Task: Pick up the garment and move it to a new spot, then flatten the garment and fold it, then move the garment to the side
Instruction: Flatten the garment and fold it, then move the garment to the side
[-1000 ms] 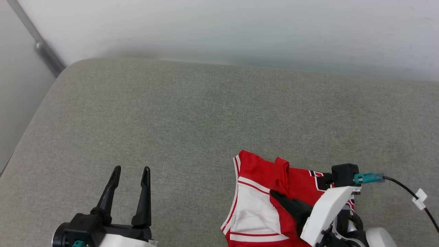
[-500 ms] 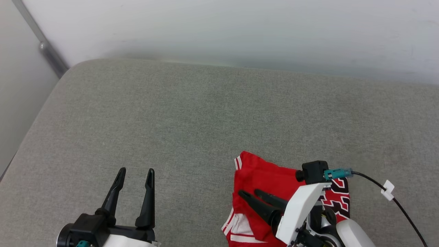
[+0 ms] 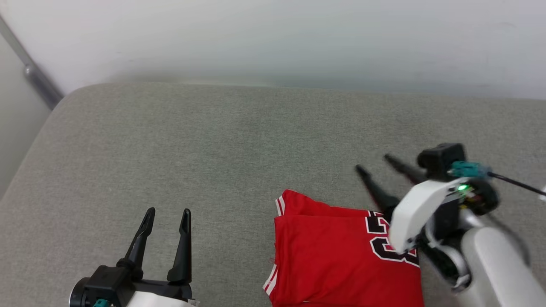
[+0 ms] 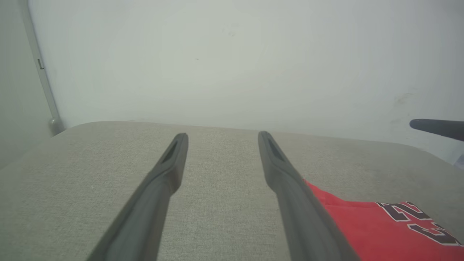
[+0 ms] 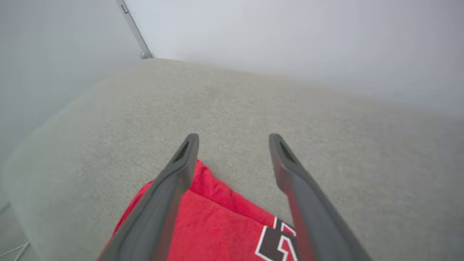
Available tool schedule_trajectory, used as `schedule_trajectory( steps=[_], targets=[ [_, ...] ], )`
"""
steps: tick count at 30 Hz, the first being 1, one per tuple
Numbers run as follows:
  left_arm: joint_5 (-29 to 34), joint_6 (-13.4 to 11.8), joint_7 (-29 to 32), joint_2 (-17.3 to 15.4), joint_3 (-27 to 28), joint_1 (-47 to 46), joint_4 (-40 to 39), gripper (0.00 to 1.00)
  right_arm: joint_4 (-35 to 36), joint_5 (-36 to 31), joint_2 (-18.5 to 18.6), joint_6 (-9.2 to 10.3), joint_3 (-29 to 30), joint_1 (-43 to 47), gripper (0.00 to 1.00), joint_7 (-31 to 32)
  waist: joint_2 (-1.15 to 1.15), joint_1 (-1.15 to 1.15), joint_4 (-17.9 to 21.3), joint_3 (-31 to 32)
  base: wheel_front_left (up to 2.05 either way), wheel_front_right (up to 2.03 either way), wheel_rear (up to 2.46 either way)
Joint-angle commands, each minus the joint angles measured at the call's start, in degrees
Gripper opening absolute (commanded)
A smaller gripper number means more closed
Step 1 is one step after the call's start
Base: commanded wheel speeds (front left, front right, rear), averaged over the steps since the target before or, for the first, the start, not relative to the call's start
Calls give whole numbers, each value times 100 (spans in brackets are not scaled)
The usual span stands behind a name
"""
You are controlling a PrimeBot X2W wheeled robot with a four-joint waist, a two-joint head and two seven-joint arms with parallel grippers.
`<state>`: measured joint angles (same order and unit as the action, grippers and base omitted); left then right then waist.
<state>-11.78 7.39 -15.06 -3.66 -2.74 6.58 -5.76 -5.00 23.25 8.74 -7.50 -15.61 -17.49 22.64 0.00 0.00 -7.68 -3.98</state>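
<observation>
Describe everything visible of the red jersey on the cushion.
The garment is a bright red jersey of thin fabric, folded into a rectangle and lying flat on the grey cushion. Red-and-white stripe trim shows at its far left corner and lower left edge; black numerals outlined in white sit near its right side, partly hidden by the right arm. Its near edge leaves the head view. The open right hand hangs over its far right corner, gripping no fabric.

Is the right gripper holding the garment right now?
No, the right gripper stands open and empty, with the garment lying beneath it.
</observation>
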Motion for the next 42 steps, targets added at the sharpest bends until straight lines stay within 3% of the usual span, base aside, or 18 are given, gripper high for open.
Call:
schedule_trajectory(
  steps=[1,8,11,18,24,32,42],
  targets=[
    [-17,2,-15,1,14,-35,-25,100,89,-435,312,2,28,-147,100,-320,0,0,77,-17,0,0,0],
    [-9,2,-15,10,-9,-116,-36,100,90,-1206,932,3,409,-106,100,-1393,0,0,272,-80,0,0,0],
    [17,2,-15,13,-23,-131,-15,100,24,-1374,995,3,739,158,100,-1936,0,0,332,-90,0,0,0],
    [-42,2,-15,-23,-98,-139,-15,100,263,-1402,677,3,1574,876,100,-2942,0,0,416,-127,0,0,0],
    [-98,2,-15,-29,-73,-28,-78,100,626,-1641,212,3,1865,1485,100,-3455,0,0,440,-153,0,0,0],
    [-99,2,-15,-20,-131,6,-143,100,833,-1906,-246,3,1872,1863,100,-3665,0,0,414,-165,0,0,0],
    [-46,2,-14,-26,-141,-52,-145,100,813,-1835,-276,3,1826,1862,100,-3581,0,0,419,-193,0,0,0]
  ],
)
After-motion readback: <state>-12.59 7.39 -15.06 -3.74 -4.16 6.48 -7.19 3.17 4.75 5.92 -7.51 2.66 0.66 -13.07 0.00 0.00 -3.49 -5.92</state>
